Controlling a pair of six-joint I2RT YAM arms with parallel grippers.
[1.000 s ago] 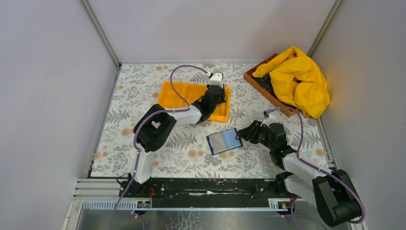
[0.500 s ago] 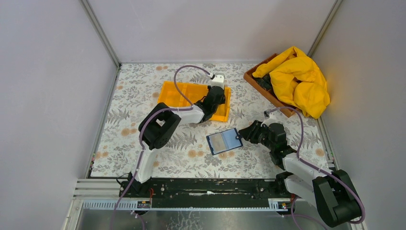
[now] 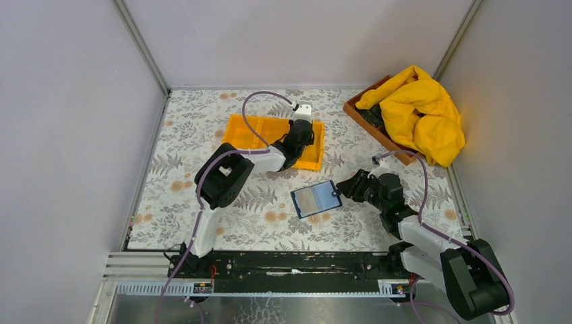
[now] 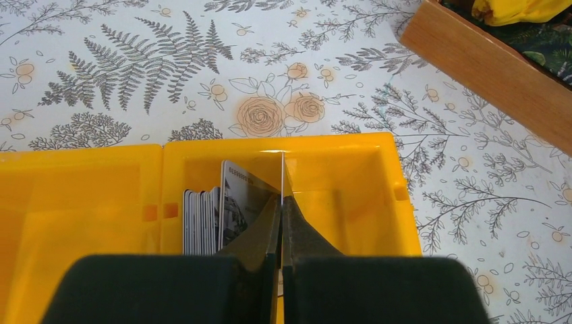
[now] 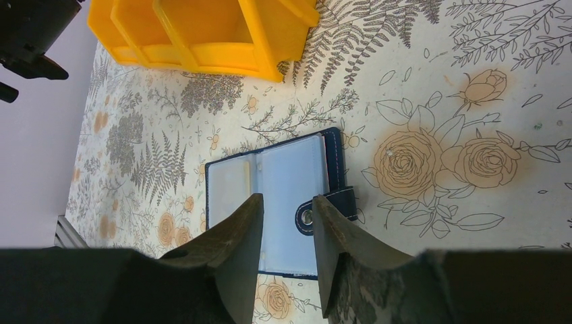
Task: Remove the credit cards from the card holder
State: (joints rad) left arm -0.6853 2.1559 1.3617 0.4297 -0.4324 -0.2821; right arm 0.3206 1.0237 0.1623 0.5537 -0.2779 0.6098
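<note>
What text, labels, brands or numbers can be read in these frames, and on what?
Front credit card standing in the orange tray: one printed line along its top edge, too blurred to read.
Second credit card, held edge-on in the left gripper: face hidden.
Card holder: no print visible.
Nothing else carries legible text.

Gloss is being shown by the plastic tray (image 4: pixel 351 182) and the clear sleeves of the card holder (image 5: pixel 290 182); at the tray's two o'clock, a smooth wooden box (image 4: pixel 485 67) is being caught.
</note>
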